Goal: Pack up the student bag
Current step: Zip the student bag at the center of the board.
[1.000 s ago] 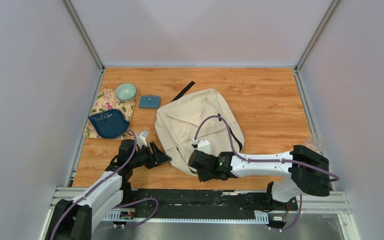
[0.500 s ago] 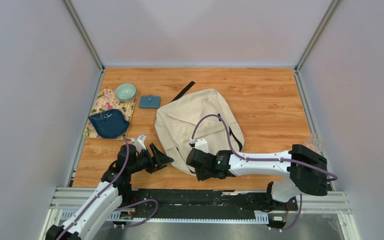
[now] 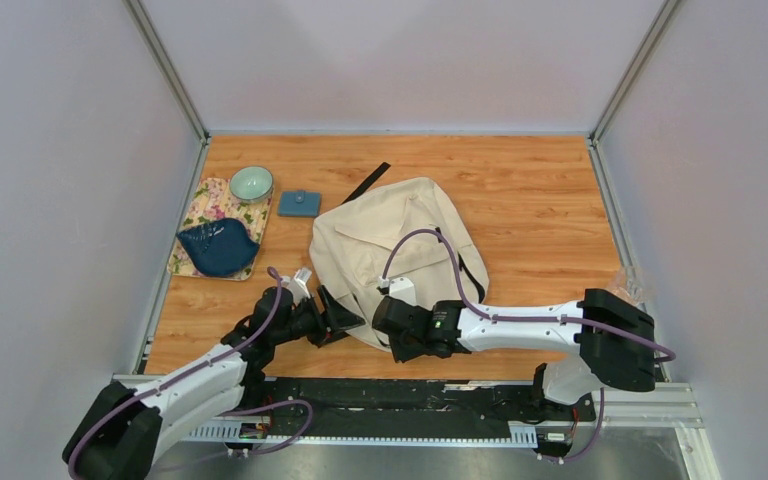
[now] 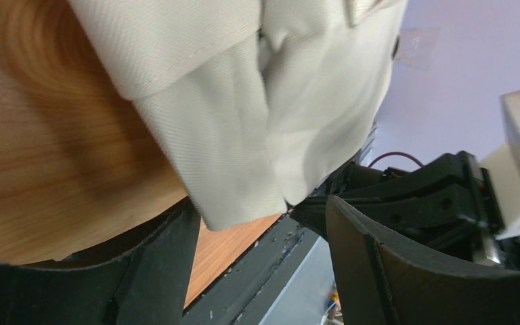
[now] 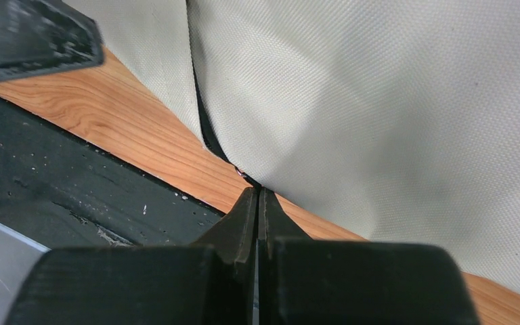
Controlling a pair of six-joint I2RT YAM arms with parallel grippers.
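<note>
Since a second earlier, the left end effector [image 3: 344, 320] had slid in from the open tabletop [image 3: 530, 190] toward the student bag [image 3: 400, 225] and spread its fingers wider, while the right end effector [image 3: 390, 338] had hardly shifted. In the left wrist view the left end effector [image 4: 261, 210] stood released, its two dark fingers well apart, and the near corner of the student bag [image 4: 244, 101] lay in the gap between them without either pad visibly pressing on the cloth. Just to its right, the right end effector [image 5: 257, 196] was clenched, fingers flat together, with the tips against the near edge of the student bag [image 5: 379, 101] at a dark seam; whether they pinched anything there could not be told. Ahead of both end effectors the cream bag lay flat on the tabletop, a black strap [image 3: 368, 182] trailing from its far side. Farther off, ahead and to the left of the left end effector, sat a dark blue cap [image 3: 218, 248] on a floral mat [image 3: 198, 208], then a small blue pouch [image 3: 300, 203] and a pale green bowl [image 3: 251, 183]
</note>
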